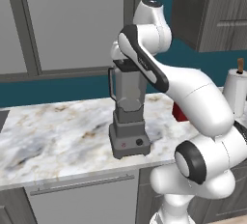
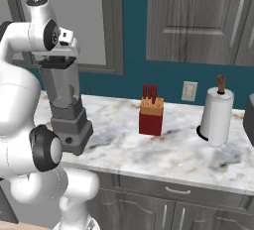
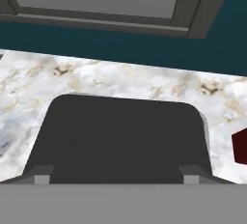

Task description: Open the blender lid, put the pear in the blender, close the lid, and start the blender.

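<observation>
Claw spread wide astride blender lid, capping blender jar.

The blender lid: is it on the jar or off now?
On. The blender lid sits flat across the blender jar's rim, with the end effector astride it.

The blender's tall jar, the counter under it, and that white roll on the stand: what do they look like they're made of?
The tall grey blender has a smoky, translucent jar, likely plastic or glass, on a matte grey base. The pale veined countertop looks like polished marble or an imitation, going by its brown and grey streaks. The white roll on a dark-based stand seems to be paper towel around a wooden post.
</observation>
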You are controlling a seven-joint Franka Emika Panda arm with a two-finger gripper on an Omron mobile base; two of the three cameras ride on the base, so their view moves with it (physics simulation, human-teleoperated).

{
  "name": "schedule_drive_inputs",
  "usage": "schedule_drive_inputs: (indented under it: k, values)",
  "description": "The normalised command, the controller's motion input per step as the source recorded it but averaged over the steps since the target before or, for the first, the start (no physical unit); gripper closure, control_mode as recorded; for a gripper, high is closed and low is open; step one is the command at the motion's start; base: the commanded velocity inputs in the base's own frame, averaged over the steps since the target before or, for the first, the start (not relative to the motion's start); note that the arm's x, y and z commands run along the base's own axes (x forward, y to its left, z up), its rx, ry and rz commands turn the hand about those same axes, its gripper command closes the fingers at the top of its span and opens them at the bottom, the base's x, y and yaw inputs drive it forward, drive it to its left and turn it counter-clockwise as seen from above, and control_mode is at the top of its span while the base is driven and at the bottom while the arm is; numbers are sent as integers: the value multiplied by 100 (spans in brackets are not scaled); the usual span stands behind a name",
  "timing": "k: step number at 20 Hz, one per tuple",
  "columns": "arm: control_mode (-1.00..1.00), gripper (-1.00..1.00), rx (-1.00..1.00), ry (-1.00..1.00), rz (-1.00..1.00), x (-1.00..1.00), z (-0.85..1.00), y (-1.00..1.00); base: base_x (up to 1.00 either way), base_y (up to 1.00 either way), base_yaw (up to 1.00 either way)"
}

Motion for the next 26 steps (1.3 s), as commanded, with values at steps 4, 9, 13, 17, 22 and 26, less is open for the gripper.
schedule_drive_inputs:
  k: [4, 9, 13, 17, 22, 26]
  values:
    - [-100, 100, 0, -4, 1, 11, -78, -10, 0, 0, 0]
    - [-100, 100, 0, -3, 0, 24, -73, -3, 0, 0, 0]
    - [-100, 100, 0, -15, 0, -4, -31, -35, 0, 0, 0]
    - [-100, 100, 0, -14, 0, 4, 0, -25, 0, 0, 0]
    - [-100, 100, 0, -8, 0, 8, 0, -17, 0, 0, 0]
    - [-100, 100, 0, -10, 0, -3, 2, -15, 0, 0, 0]
